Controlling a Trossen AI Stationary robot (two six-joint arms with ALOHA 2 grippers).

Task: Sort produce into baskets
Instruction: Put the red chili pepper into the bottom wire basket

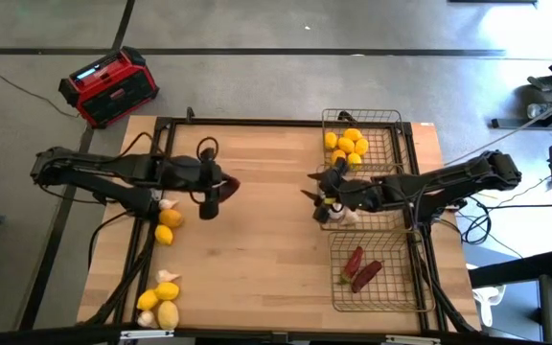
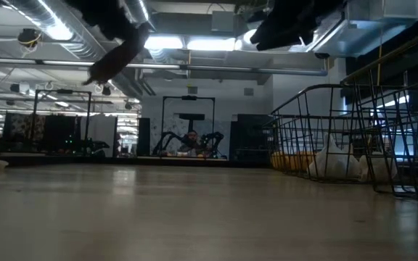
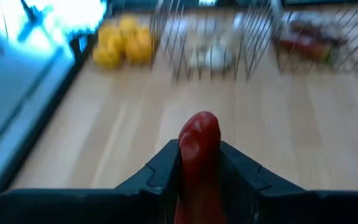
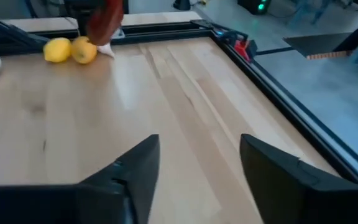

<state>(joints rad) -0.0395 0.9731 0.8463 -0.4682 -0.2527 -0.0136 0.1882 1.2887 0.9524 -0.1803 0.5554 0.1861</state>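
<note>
The left pincer [image 1: 220,192] is hanging over the middle-left of the wooden worktop [image 1: 257,249], its fingers [image 3: 160,171] clamped on a dark red chili pepper [image 3: 197,155] that is sticking out between them. The right pincer [image 1: 322,192] is sitting at the near edge of the middle basket [image 1: 377,206], its fingers [image 4: 135,165] standing apart with nothing between them and bare wood below.

Three wire baskets are lining the right side of the worktop. The far basket [image 1: 391,120] is holding a cluster of lemons [image 1: 348,146]. The middle one is holding white garlic bulbs [image 2: 332,161], seen through the mesh from the low camera. The near basket [image 1: 401,302] is holding two chili peppers [image 1: 360,268].

On the left edge of the worktop, a lemon [image 1: 166,235] and another lemon [image 1: 172,217] are lying beside a garlic bulb [image 1: 166,203], just under the left arm. Nearer the front left corner, more lemons [image 1: 161,305] and a garlic bulb [image 1: 167,278] are grouped together.

A red-and-black radio [image 1: 108,86] is standing on the floor beyond the worktop's far left corner.
</note>
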